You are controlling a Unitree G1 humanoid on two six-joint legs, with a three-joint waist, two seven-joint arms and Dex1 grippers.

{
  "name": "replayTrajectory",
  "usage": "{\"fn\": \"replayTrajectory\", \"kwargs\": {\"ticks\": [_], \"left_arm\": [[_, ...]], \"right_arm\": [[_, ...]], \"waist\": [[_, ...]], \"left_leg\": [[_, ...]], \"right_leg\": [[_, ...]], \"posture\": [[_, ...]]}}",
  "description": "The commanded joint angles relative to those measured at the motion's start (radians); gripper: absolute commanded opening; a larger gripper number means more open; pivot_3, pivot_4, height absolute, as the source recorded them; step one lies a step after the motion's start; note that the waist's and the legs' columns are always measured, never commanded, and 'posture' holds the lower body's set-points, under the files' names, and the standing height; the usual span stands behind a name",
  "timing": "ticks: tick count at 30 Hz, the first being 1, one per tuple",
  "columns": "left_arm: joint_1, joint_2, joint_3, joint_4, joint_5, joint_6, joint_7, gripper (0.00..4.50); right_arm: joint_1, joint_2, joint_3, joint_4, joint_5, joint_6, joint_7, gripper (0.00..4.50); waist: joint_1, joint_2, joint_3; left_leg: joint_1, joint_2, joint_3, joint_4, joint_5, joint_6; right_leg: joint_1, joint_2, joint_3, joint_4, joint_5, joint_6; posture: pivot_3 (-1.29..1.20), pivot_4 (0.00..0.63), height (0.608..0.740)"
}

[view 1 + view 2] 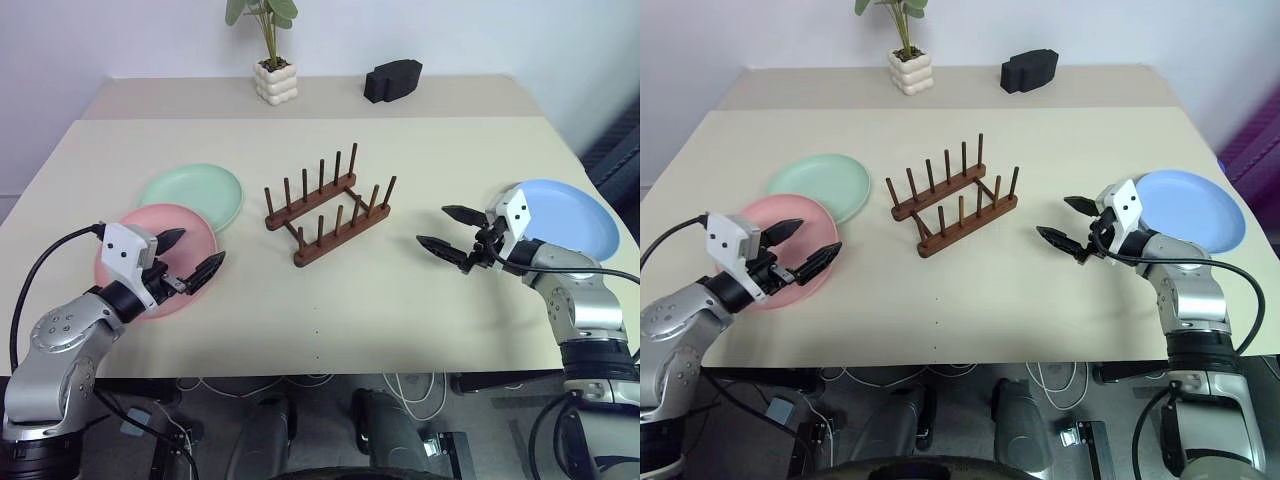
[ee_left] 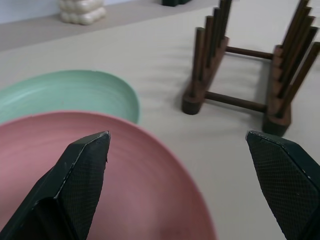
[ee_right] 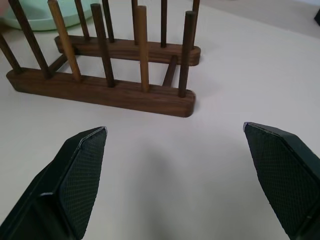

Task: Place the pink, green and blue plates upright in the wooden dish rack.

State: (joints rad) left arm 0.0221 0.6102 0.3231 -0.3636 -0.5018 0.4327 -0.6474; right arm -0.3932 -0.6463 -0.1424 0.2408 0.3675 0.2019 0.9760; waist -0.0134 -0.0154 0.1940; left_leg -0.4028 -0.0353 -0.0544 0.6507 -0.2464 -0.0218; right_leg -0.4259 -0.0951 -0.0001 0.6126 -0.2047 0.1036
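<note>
- Nothing of the task is done, by the look of it: the wooden dish rack point(image 1: 328, 207) stands bare near the middle of the table point(image 1: 400, 300), no plate between its pegs, and all three plates lie flat.
- The pink plate point(image 1: 155, 260) lies toward the table's left edge, nearer the front; the mint green plate point(image 1: 192, 194) lies just behind it, the pink rim lapping over or touching the green one, which of the two I cannot tell.
- The light blue plate point(image 1: 570, 215) lies alone close to the right edge, well apart from the rack.
- Left to do, as I judge it: lift each plate in turn, tip it onto its edge and seat it between the pegs. That is three full placements.
- The rack's long axis runs slantwise, from the front left toward the back right of the table; its two rails lie parallel along that line, the pegs upright. A plate stood in it would therefore face along that slant.
- The left gripper point(image 1: 192, 256) hangs over the pink plate's near-right part, its two black fingers spread wide and holding nothing.
- The right gripper point(image 1: 450, 233) hovers over bare table between the rack and the blue plate, pointing toward the rack, fingers likewise wide apart and empty.
- A potted plant point(image 1: 272, 62) and a black object point(image 1: 392, 80) stand along the table's back edge, clear of the work.
</note>
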Motion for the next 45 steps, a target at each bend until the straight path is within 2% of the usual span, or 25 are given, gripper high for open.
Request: {"fn": "replayTrajectory", "kwargs": {"ticks": [1,5,8,15,21,36,39,44,45], "left_arm": [[-0.033,0.028,-0.056,-0.033,-0.024,0.033,-0.047,4.50],[-0.083,0.076,-0.121,-0.034,-0.035,0.075,-0.117,4.50],[-0.150,0.104,-0.214,-0.008,0.024,0.070,-0.149,4.50],[-0.297,0.094,-0.397,0.074,0.140,0.084,-0.163,4.50],[-0.423,0.019,-0.521,0.195,0.248,0.139,-0.105,4.50],[-0.518,-0.149,-0.581,0.341,0.311,0.200,-0.060,4.50],[-0.521,-0.171,-0.567,0.366,0.318,0.193,-0.038,3.59],[-0.511,-0.182,-0.559,0.361,0.321,0.181,-0.040,1.10],[-0.511,-0.181,-0.562,0.361,0.325,0.175,-0.043,0.78]], "right_arm": [[0.011,0.012,-0.013,-0.069,0.018,0.003,-0.015,4.47],[0.060,0.015,-0.025,-0.148,0.045,0.028,-0.022,4.47],[0.116,0.014,-0.022,-0.190,0.042,0.031,-0.025,4.47],[0.133,0.035,-0.012,-0.208,0.042,0.025,-0.040,4.47],[0.173,0.051,-0.020,-0.245,0.047,0.020,-0.060,4.47],[0.170,0.061,-0.005,-0.382,0.062,0.119,-0.149,4.47],[0.167,0.060,-0.004,-0.393,0.063,0.127,-0.156,4.50],[0.166,0.047,-0.006,-0.413,0.059,0.146,-0.171,4.50],[0.170,0.040,-0.008,-0.412,0.055,0.145,-0.169,4.50]], "waist": [[0.001,0.000,0.000],[0.003,0.000,0.000],[0.005,0.000,0.000],[-0.002,0.000,0.000],[0.005,0.000,0.000],[0.003,0.000,0.000],[0.004,0.000,0.000],[0.004,0.000,0.000],[0.003,0.000,0.000]], "left_leg": [[0.000,0.000,0.000,0.000,0.000,0.000],[-0.001,0.000,0.000,0.000,0.000,0.000],[-0.001,0.000,0.000,0.000,0.000,0.000],[0.000,-0.001,0.000,0.000,0.000,0.000],[-0.001,-0.001,-0.001,0.000,0.000,0.000],[-0.001,-0.001,-0.002,0.001,0.000,0.000],[-0.001,-0.001,-0.002,0.001,0.000,0.000],[-0.001,-0.001,-0.002,0.001,0.000,0.000],[-0.001,-0.001,-0.002,0.001,0.000,0.000]], "right_leg": [[0.000,0.000,0.000,0.000,0.000,0.000],[0.000,0.000,0.000,0.000,0.000,0.000],[0.000,0.000,0.000,0.000,0.000,0.000],[0.000,0.001,0.000,0.000,0.000,0.000],[0.000,0.001,0.000,0.000,0.002,0.003],[0.000,0.001,0.000,0.001,0.002,0.004],[0.000,0.001,0.000,0.001,0.002,0.004],[0.000,0.001,0.000,0.001,0.002,0.004],[0.000,0.001,0.000,0.001,0.002,0.004]], "posture": [[0.00,0.150,0.735],[0.00,0.150,0.735],[0.00,0.150,0.735],[0.00,0.150,0.735],[0.00,0.150,0.735],[0.00,0.150,0.735],[0.00,0.150,0.735],[0.00,0.150,0.735],[0.00,0.150,0.735]]}}
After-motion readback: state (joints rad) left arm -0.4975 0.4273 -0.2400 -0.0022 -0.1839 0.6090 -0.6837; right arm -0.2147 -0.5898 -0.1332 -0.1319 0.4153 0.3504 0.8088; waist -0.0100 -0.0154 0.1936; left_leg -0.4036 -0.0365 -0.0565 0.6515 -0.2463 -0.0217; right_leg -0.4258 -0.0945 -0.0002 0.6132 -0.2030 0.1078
